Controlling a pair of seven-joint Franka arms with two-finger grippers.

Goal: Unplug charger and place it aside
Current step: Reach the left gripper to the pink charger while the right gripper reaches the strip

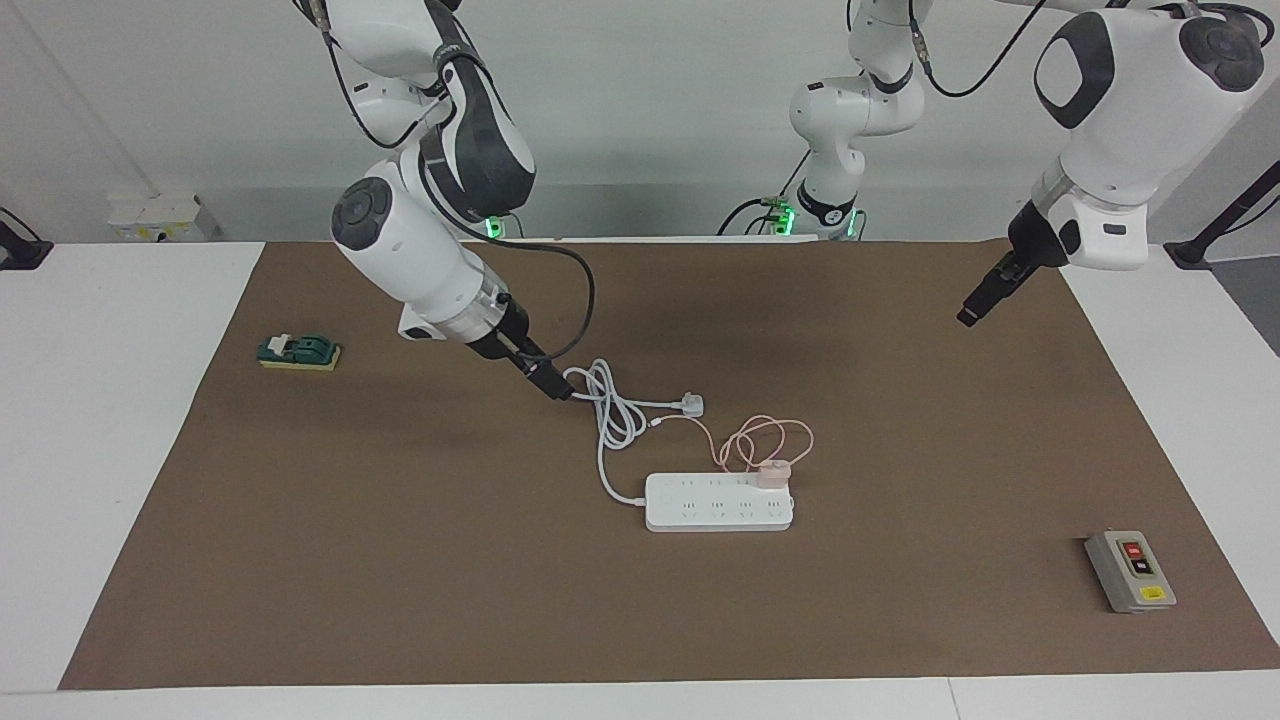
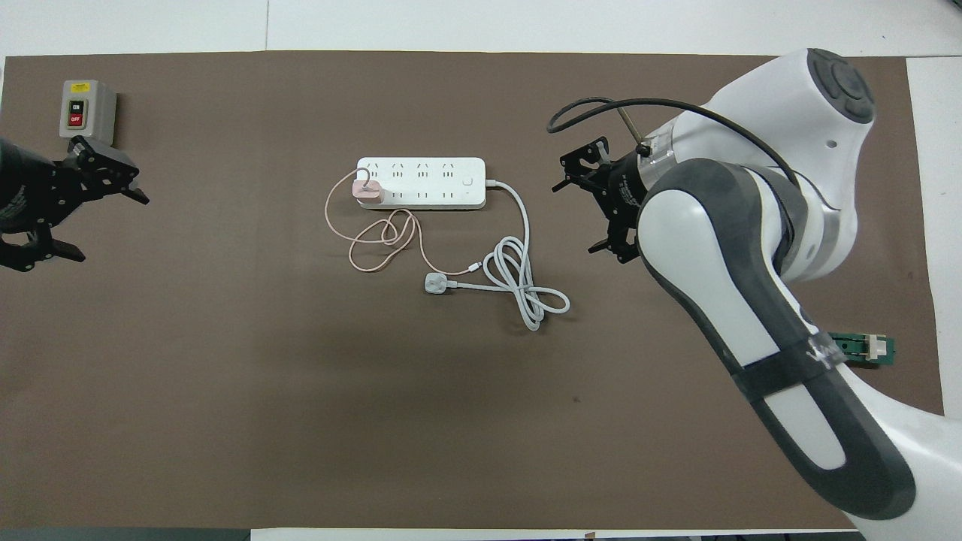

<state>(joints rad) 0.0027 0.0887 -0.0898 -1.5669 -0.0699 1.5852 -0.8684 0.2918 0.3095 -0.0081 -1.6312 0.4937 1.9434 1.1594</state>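
The charger (image 1: 773, 474) is a small pale pink cube plugged into the white power strip (image 1: 700, 515) at the strip's end toward the left arm. It also shows in the overhead view (image 2: 368, 191). Its thin pink cable (image 1: 765, 435) lies looped on the mat, nearer to the robots than the strip (image 2: 443, 197). My right gripper (image 1: 558, 388) is open and empty, hanging over the mat beside the strip's coiled white cord (image 1: 615, 405); it also shows in the overhead view (image 2: 575, 214). My left gripper (image 1: 972, 314) is open and empty, raised over the left arm's end of the mat (image 2: 109, 225).
The strip's white plug (image 1: 692, 404) lies loose beside the coil. A grey switch box (image 1: 1130, 572) stands toward the left arm's end, farther from the robots. A green object on a yellow pad (image 1: 298, 352) lies toward the right arm's end. A brown mat (image 1: 400, 560) covers the table.
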